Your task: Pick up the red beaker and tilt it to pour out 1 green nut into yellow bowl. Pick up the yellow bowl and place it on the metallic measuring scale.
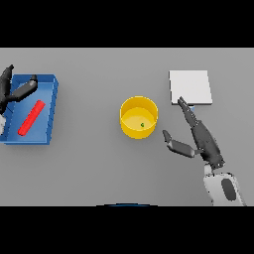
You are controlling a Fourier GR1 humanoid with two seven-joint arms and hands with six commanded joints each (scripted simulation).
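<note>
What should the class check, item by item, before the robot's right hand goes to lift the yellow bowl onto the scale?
1. Green nut lies inside the yellow bowl: ok.
2. Bowl stands upright on the grey table: ok.
3. Right hand open, beside the bowl, not touching: ok.
4. Metallic measuring scale top free for the bowl: ok, though fingertips reach its near edge.
5. Red beaker lies in the blue tray, out of the way: ok.
6. Left hand over the tray, holds nothing: ok.

plain grey table [89, 173] under even light
</note>
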